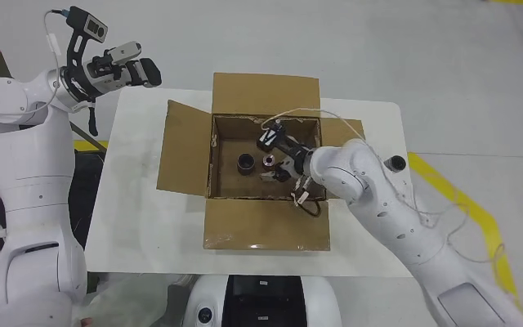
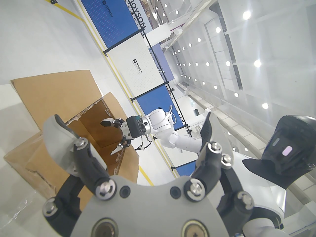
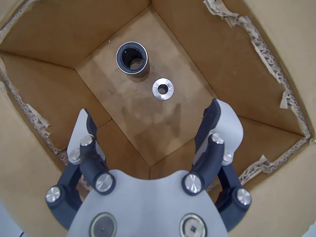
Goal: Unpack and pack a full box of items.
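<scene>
— Claws, listing?
— Both the left claw point(image 2: 132, 116) and right claw point(image 3: 149, 107): pale grey fingers point(image 3: 228, 122), black pads point(image 3: 211, 114) inside, black links point(image 3: 86, 159) behind, round silver screws point(image 3: 105, 182) at every joint, grey base plate point(image 3: 148, 198).
— And the arms point(image 1: 384, 204) behind them?
— Glossy white shells point(image 1: 33, 90); thin white cable point(image 1: 319, 112) looping behind the right claw; black camera mount point(image 1: 86, 29) behind the left claw.

I have a white table point(image 1: 131, 212) in my top view, and one cardboard box point(image 1: 237, 123) stands directly on it, roughly at its middle; the box is open at the top with its flaps folded outward. The far flap point(image 1: 265, 91) overlaps the table's far edge; the near flap point(image 1: 265, 229) stops short of the near edge; bare tabletop shows on both sides.
</scene>
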Tool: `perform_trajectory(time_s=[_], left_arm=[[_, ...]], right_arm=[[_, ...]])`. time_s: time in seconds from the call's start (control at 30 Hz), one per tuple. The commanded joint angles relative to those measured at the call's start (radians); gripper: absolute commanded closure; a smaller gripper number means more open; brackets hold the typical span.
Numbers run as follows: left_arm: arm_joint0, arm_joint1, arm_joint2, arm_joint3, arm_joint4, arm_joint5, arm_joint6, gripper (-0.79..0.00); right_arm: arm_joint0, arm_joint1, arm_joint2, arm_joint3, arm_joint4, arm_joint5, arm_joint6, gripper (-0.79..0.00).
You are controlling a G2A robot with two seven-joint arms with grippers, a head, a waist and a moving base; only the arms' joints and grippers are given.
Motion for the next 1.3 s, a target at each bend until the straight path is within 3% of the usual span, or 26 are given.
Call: perform_trajectory(time_s=[0.0,0.4,0.63,0.87,1.27], left_arm=[[0.000,0.000,0.000,0.000,0.000,0.000,0.000,-0.785],[0.000,0.000,0.000,0.000,0.000,0.000,0.000,-0.785],[0.000,0.000,0.000,0.000,0.000,0.000,0.000,-0.785],[0.000,0.000,0.000,0.000,0.000,0.000,0.000,-0.785],[0.000,0.000,0.000,0.000,0.000,0.000,0.000,-0.785]], right_arm=[[0.018,-0.007,-0.012,0.029,0.001,0.009,-0.005,-0.785],[0.096,-0.057,-0.105,0.194,-0.016,0.038,-0.057,-0.763],[0.126,-0.078,-0.132,0.275,-0.030,0.044,-0.068,-0.613],[0.137,-0.095,-0.154,0.319,-0.047,0.033,-0.065,-0.650],[0.155,-0.127,-0.183,0.392,-0.042,0.028,-0.068,-0.582]])
